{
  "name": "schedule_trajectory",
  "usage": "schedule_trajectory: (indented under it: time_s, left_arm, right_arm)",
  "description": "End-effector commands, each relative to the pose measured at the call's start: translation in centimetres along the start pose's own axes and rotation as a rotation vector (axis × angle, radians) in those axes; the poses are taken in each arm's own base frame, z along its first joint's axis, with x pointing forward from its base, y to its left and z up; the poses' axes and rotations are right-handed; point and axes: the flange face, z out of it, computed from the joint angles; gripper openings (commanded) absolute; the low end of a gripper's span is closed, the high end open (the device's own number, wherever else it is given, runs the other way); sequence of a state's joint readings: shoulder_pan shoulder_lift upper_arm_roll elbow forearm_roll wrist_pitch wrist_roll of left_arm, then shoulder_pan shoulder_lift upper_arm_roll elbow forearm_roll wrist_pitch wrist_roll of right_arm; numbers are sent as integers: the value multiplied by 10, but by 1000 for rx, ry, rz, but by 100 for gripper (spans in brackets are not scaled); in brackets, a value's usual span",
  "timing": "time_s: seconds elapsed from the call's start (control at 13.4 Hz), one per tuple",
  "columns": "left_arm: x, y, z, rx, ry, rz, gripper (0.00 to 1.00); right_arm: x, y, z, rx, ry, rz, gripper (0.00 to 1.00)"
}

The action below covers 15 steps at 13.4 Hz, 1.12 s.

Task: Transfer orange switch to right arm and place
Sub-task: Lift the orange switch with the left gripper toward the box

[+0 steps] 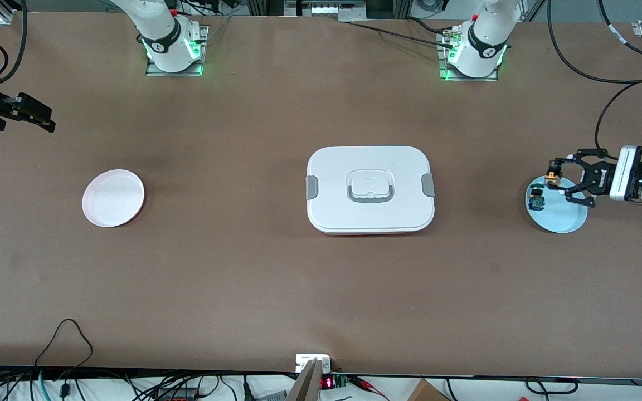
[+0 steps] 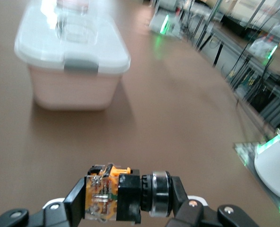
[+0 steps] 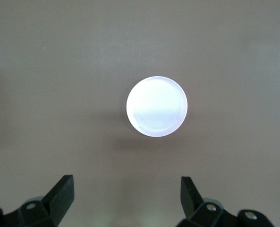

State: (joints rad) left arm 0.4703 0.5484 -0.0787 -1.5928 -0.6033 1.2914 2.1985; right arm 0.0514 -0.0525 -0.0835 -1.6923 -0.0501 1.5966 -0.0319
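Clenched left jaws [image 2: 125, 208] grasp orange switch [image 2: 112, 193]; right jaws [image 3: 127, 196], base cut off, released.

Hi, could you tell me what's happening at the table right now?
The left gripper is shut on the orange switch, holding it over the blue plate at the left arm's end of the table, where a blue-green part lies. The right gripper waits open above the pink plate. A closed white box sits between the plates.
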Motion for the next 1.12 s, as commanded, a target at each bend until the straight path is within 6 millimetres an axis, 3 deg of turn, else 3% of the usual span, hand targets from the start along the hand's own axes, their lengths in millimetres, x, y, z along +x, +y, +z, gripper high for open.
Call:
schedule_trajectory:
  time_s: [0.0, 0.15, 0.3, 0.45, 0.6, 0.82, 1.04]
  left_arm:
    - [48, -17, 31, -71, 240, 140, 0]
    - [100, -32, 66, -107, 400, 233, 0]
    - [139, -32, 80, -70, 512, 229, 0]
    - [192, -30, 87, -48, 483, 163, 0]
    - [243, -26, 113, -14, 495, 75, 0]
    - [298, -26, 159, 74, 527, -1, 0]
    - [337, -20, 172, 95, 488, -80, 0]
  right_arm:
    - [-1, -1, -8, 14, 14, 27, 100]
    - [-1, 0, -8, 16, 8, 32, 100]
    - [0, -1, -11, 14, 16, 27, 100]
    - [4, 0, -8, 15, 11, 24, 100]
    - [5, -1, -8, 15, 11, 24, 100]
    - [0, 2, -7, 69, -15, 28, 100]
    - [1, -9, -4, 232, -29, 32, 100]
